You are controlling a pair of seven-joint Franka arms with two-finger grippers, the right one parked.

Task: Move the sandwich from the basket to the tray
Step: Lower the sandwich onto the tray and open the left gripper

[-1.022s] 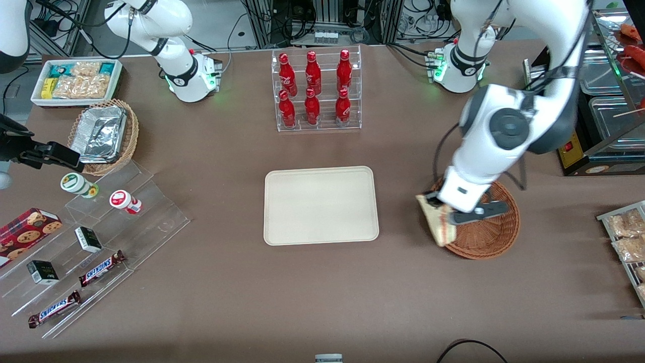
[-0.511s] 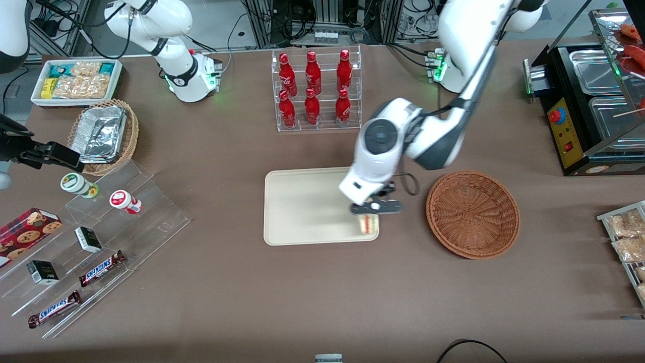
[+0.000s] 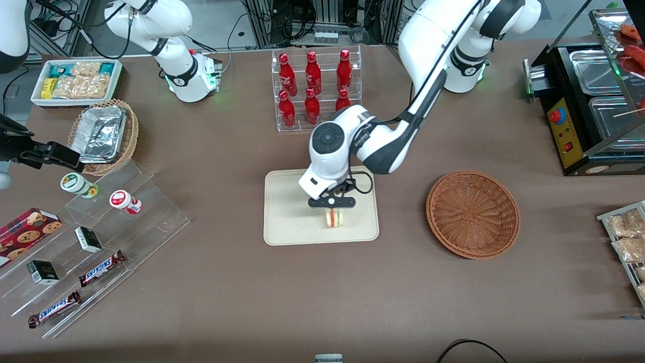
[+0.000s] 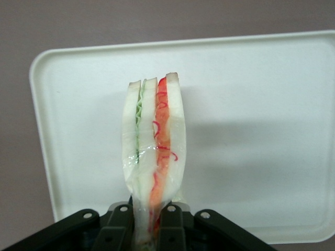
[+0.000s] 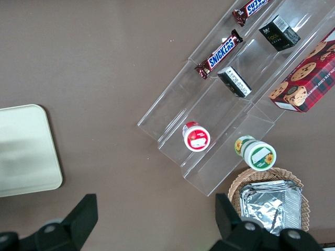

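The end effector [image 3: 332,203] pinches the wrapped sandwich [image 3: 333,218] upright above the cream tray [image 3: 287,212] at frame centre; the wicker basket [image 3: 472,214] sits empty.

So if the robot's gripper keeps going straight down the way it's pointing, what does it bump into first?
Probably the tray. The gripper points down over it, clamped on the sandwich, so the sandwich's tip would likely touch the tray first. How much gap remains is unclear.
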